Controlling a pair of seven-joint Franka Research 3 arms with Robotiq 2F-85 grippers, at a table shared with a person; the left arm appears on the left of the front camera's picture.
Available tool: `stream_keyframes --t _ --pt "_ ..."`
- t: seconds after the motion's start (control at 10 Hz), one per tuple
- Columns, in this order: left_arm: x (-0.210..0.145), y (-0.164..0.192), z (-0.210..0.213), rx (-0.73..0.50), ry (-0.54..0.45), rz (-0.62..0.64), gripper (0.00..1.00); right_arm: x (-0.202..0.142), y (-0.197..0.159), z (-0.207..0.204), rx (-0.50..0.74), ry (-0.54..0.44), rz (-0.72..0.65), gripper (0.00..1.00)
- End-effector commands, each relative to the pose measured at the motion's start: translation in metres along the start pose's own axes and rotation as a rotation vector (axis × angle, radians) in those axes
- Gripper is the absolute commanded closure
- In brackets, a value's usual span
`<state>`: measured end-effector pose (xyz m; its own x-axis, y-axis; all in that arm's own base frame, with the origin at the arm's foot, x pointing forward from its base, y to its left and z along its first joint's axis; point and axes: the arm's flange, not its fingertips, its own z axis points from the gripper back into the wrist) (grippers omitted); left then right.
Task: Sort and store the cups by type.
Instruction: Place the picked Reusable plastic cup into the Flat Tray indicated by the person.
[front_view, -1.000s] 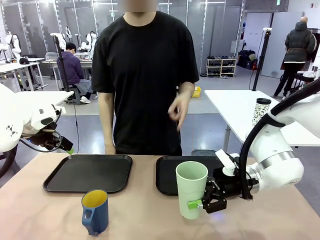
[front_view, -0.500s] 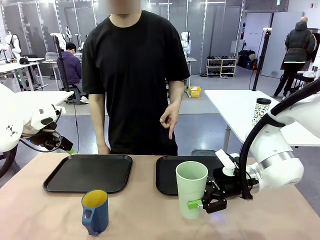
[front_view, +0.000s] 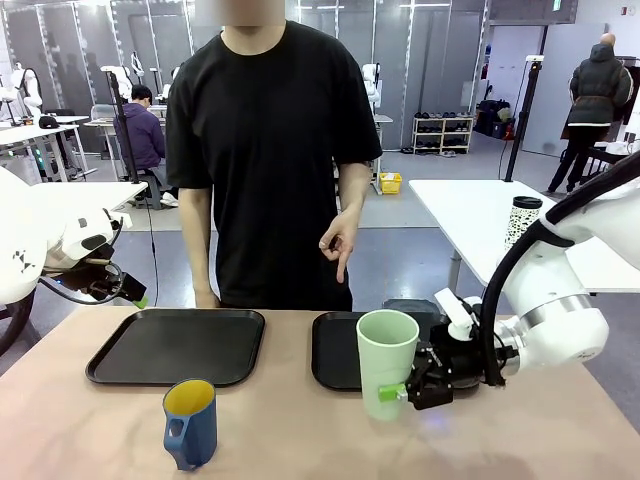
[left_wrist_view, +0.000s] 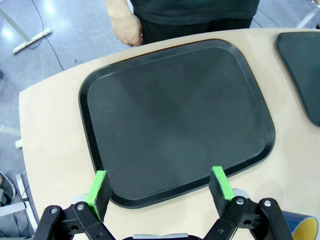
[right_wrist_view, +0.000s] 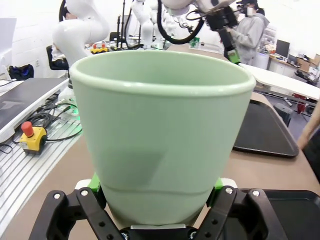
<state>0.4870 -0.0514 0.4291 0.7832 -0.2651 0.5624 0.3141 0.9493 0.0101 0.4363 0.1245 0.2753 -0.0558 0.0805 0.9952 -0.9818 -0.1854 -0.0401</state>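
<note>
Black left tray lies beside black right tray on tan table.

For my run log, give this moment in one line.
right fingers: shut on mint tumbler | left fingers: open, empty | blue mug: on table

The right black tray lies on the table. At its near edge the right gripper clamps the lower part of the mint-green tumbler. The tumbler is upright, its base seemingly well clear of the tabletop, though the angle makes that hard to judge. A second black tray lies just beside the right tray, to its left. The blue mug stands well left of the right tray and nearer the robot. The person's hand hangs above the right tray's far edge, one finger pointing down. The left gripper hovers far to its left.
</note>
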Motion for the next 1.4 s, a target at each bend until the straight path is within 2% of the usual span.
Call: stream_keyframes --t 0.0,0.3,0.5,0.9,1.3 --pt "0.001 0.000 0.001 0.003 -0.005 -0.002 0.00 0.004 -0.031 0.020 -0.076 -0.012 -0.008 0.16" --pt "0.001 0.000 0.001 0.003 -0.005 -0.002 0.00 0.016 -0.090 0.065 -0.189 -0.042 -0.002 0.16" --pt "0.001 0.000 0.001 0.003 -0.005 -0.002 0.00 0.021 -0.114 0.085 -0.253 -0.049 -0.009 0.16" --pt "0.001 0.000 0.001 0.003 -0.005 -0.002 0.00 0.019 -0.130 0.100 -0.300 -0.071 -0.032 0.16" --pt "0.001 0.000 0.001 0.003 -0.005 -0.002 0.00 -0.001 -0.132 0.095 -0.312 -0.071 -0.052 0.16"
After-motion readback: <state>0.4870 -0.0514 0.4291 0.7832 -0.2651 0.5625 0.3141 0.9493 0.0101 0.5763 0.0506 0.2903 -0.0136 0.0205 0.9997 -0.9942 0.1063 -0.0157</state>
